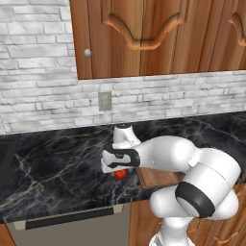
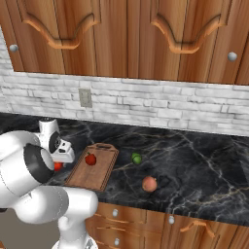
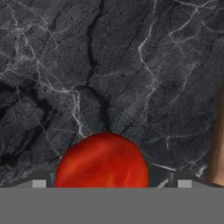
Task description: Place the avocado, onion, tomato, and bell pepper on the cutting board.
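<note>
Looking at the left base view, you had the gripper [image 1: 114, 166] low over the dark marble counter [image 1: 57, 168], with a red ball [image 1: 120, 174] showing just under the hand. The cutting board [image 1: 156, 178] lay just beside it to the right, mostly hidden behind the arm. From this side you could not tell how the jaws stood around the ball, so any misalignment would have been easy to miss.

In the right base view, the same red ball [image 2: 58, 166] sat on the counter just off the board's left long edge. Another red item [image 2: 90, 159] was already lying on the cutting board [image 2: 97, 177]. Of the two, the ball by the hand was the tomato and the item on the board the bell pepper. The avocado [image 2: 136, 158] and the onion [image 2: 150, 184] were both on the counter to the right of the board, well apart from the hand and not yet moved.

In the hand view, the jaws stood wide apart, one fingertip [image 3: 39, 183] on each side of the red ball [image 3: 103, 162] and neither touching it. The ball sat a little nearer the left tip than the right. That offset was, in my judgement, your main risk: on closing, one finger would likely have met the smooth round skin first and pushed it sideways, letting it roll out of the grip. A shallow grip could also have squeezed it out forward. The board's raised rim [image 3: 217, 140] stood close on the right, so a low carry might have clipped it.
</note>
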Controlling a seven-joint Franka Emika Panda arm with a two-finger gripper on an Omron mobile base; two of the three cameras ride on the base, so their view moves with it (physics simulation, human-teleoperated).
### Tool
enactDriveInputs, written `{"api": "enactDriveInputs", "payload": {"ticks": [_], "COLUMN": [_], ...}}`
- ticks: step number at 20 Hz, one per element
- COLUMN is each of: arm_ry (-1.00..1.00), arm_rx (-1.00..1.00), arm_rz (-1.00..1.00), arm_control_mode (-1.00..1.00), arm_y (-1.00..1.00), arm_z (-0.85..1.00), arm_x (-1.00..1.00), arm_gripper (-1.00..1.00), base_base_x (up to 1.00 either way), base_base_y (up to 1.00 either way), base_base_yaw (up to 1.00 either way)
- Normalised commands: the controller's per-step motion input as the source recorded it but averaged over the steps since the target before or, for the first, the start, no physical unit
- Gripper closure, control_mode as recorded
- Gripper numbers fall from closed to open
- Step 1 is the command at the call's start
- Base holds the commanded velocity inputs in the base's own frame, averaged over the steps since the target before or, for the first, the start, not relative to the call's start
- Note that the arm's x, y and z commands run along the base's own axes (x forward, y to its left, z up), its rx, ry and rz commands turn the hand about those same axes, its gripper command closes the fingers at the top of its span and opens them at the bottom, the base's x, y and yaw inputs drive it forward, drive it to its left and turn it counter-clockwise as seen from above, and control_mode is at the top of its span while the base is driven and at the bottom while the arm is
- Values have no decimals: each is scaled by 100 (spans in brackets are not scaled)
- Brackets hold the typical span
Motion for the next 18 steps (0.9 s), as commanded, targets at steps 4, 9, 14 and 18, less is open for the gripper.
{"api": "enactDriveInputs", "payload": {"ticks": [4, 9, 14, 18], "arm_ry": [3, 0, 0, 0], "arm_rx": [0, 0, 0, 0], "arm_rz": [0, 0, -1, -10], "arm_control_mode": [-100, -100, -100, -100], "arm_y": [1, 0, -26, -75], "arm_z": [-16, 2, 49, 59], "arm_x": [3, -6, -37, -33], "arm_gripper": [100, 100, 100, 100], "base_base_x": [0, 0, 0, 0], "base_base_y": [0, 0, 0, 0], "base_base_yaw": [0, 0, 0, 0]}}
